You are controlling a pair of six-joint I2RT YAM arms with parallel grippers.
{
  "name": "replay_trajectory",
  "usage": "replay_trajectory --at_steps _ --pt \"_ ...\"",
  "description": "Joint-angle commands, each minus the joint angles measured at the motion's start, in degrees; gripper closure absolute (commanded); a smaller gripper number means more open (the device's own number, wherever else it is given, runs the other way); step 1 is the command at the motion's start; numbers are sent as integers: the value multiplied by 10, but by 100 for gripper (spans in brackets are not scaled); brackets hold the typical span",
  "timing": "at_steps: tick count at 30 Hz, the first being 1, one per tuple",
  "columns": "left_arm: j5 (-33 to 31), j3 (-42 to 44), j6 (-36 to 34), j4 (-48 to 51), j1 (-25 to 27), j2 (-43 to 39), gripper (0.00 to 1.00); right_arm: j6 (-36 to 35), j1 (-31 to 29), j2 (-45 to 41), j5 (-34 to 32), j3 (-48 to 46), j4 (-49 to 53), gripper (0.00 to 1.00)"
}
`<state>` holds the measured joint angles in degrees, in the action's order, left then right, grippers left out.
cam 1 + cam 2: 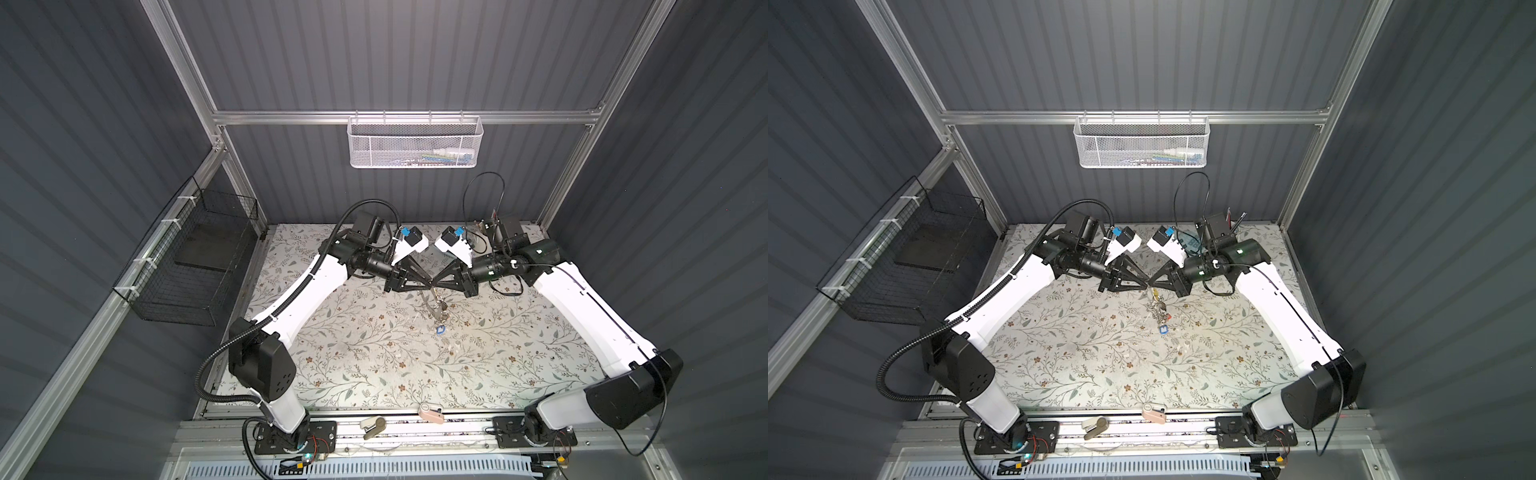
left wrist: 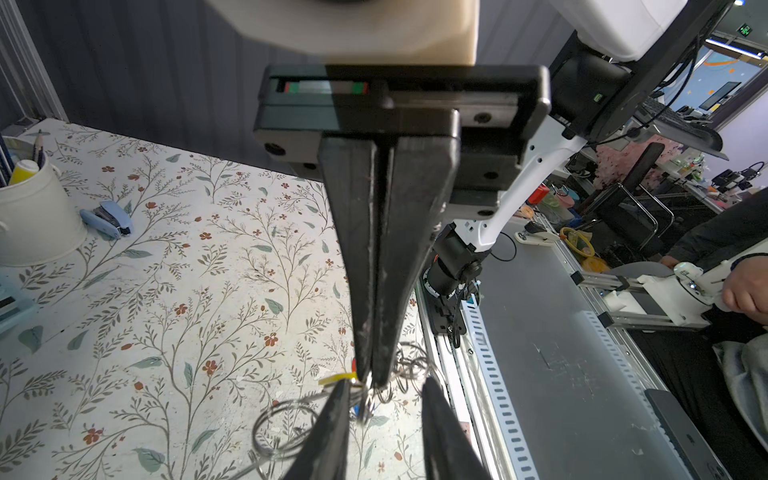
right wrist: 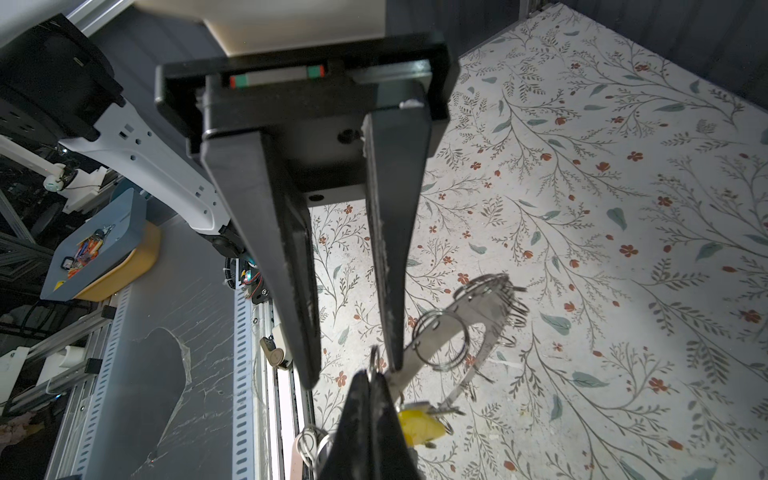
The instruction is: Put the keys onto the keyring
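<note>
Arms: two, meeting tip to tip over the middle of the floral table (image 1: 374,357) in both top views.
Keyring: one (image 3: 482,309), a flat grey band with many wire loops on its outer edge. One end sits at the gripper tips and the rest slants down toward the table.
Keys: three coloured tags counted. The yellow tag (image 3: 417,428) is just beside the right gripper's tip, the red tag (image 2: 354,365) shows only as a sliver, and the blue tag (image 1: 440,330) is at the keyring's low end. The metal blades are too small to count.
Right gripper (image 3: 370,376): fingers pressed together with no gap, pinching the keyring at its edge.
Left gripper (image 3: 353,374): fingers parted with a clear gap, straddling the right gripper's tip. One finger (image 3: 390,291) crosses in front of the keyring band; contact cannot be told. Nothing is clamped.
Other items: one blue stapler (image 2: 108,218) and one white pot (image 2: 37,224) holding pencils, both well apart from the keyring.
</note>
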<state>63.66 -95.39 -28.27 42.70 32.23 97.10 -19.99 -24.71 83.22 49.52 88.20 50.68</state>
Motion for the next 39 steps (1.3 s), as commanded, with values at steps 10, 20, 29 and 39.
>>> replay_trajectory --at_steps 10,20,29,39 --pt "-21 -24 -34 53 5 9 98 -8 -3 -5 23 7 -11 100" --pt "-16 1 5 0 5 -11 100 6 -3 -5 15 7 -25 88" --pt "-82 84 151 -184 5 -93 100 103 34 -66 -14 -64 -149 56" --pt "-128 199 287 -370 5 -173 100 192 28 -98 38 -169 -268 55"
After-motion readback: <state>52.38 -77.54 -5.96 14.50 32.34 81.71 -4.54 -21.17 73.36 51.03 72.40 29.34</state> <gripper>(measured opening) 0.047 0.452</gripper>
